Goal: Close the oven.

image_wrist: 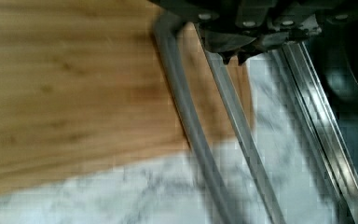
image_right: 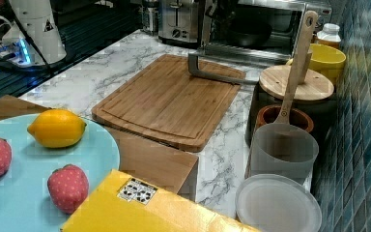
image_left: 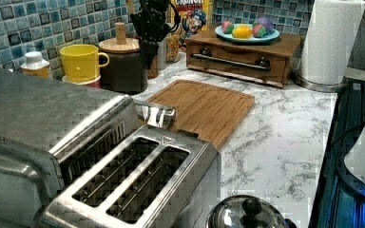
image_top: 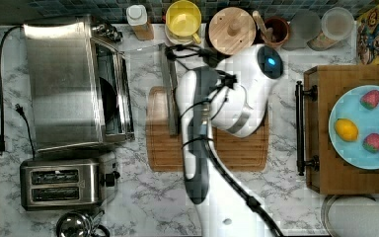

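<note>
In my wrist feed the dark gripper [image_wrist: 233, 57] sits at the upper edge of the frame, just above the long grey metal bar handle [image_wrist: 189, 121] of the open door; I cannot tell whether it is clenched or released. Beyond the handle lies the grooved wooden cutting board [image_top: 237, 148] at the centre of the top view. Farthest off, the large boxy brushed stainless-steel oven [image_top: 64, 81] fills the top view's upper left on the white marble counter [image_top: 148, 192], its glass door folded down.
</note>
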You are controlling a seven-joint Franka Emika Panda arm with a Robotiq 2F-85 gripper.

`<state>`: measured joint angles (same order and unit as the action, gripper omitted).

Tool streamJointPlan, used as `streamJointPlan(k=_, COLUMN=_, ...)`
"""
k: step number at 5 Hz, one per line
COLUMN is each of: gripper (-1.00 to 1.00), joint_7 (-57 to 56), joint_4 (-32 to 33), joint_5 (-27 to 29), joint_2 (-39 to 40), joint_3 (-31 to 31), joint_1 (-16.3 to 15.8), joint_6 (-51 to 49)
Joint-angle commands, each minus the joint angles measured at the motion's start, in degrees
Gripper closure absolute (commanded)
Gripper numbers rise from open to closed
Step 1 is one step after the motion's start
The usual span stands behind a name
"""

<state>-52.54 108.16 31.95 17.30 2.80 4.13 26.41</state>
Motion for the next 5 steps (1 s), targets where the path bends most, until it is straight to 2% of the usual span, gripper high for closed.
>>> streamJointPlan(k=1, gripper=1.00, joint_7=-18.1, joint_4=-5.9, joint_5=7.0, joint_2=-0.6, joint_3=-2.4, joint_1=3.3, joint_6=-3.4)
streamJointPlan(k=2, gripper=1.00, joint_7=-25.0, joint_4=-2.4, joint_5=10.9, joint_2=0.7, joint_3=-3.4, joint_1=2.9, joint_6=0.8)
streamJointPlan(k=3, gripper=1.00, joint_7=-31.4, joint_4=-3.8, joint_5=13.2, joint_2=4.6, joint_3=-4.1, joint_1=4.3, joint_6=1.6)
streamJointPlan(k=5, gripper=1.00, joint_7=-31.6, joint_4=-3.7, joint_5=15.7, joint_2=7.7, joint_3=-2.9, joint_1=4.5, joint_6=9.8)
